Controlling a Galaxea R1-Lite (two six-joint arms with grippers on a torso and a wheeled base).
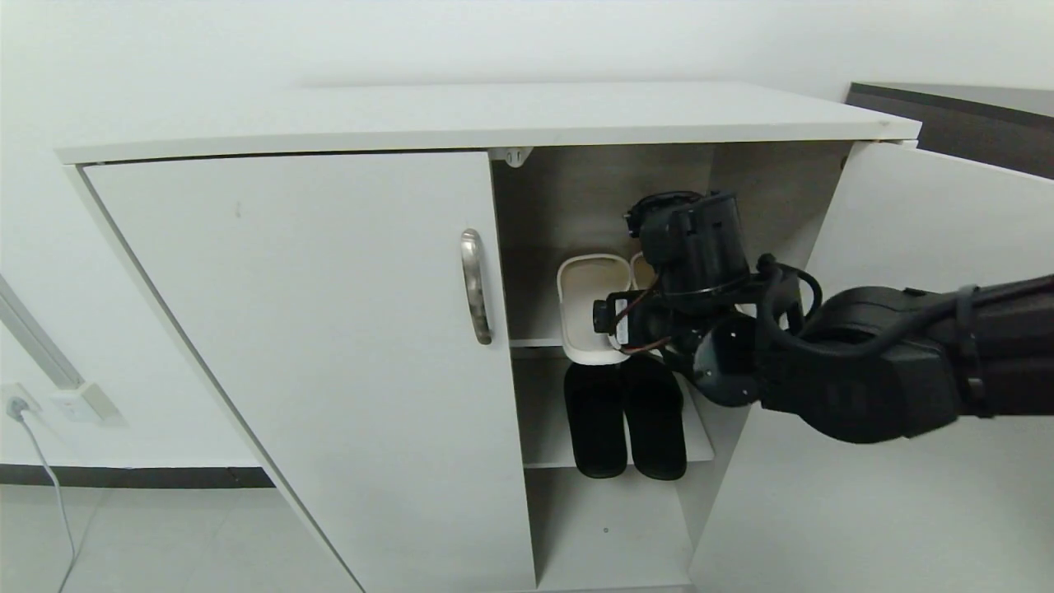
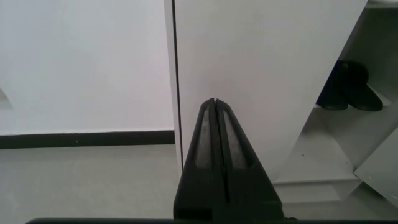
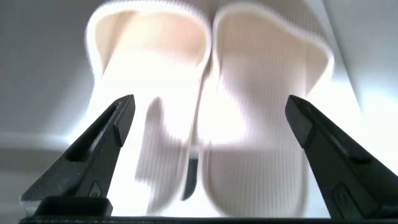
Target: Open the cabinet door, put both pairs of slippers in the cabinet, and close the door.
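The white cabinet (image 1: 494, 115) has its left door (image 1: 313, 329) shut and its right door (image 1: 906, 206) swung open. A pair of white slippers (image 1: 589, 305) (image 3: 211, 124) lies on the upper shelf, its heels overhanging the front edge. On the shelf below lies a pair of black slippers (image 1: 626, 420) (image 2: 348, 87). My right arm is inside the opening at the upper shelf. My right gripper (image 3: 210, 102) is open, its fingers spread narrower than the white pair and just in front of it, holding nothing. My left gripper (image 2: 214, 102) is shut and empty, low in front of the closed left door.
A metal handle (image 1: 475, 286) runs down the left door's inner edge. The bottom compartment (image 1: 609, 527) holds nothing. A wall socket with a cable (image 1: 16, 408) sits low at the left. Dark furniture (image 1: 947, 123) stands behind the open door.
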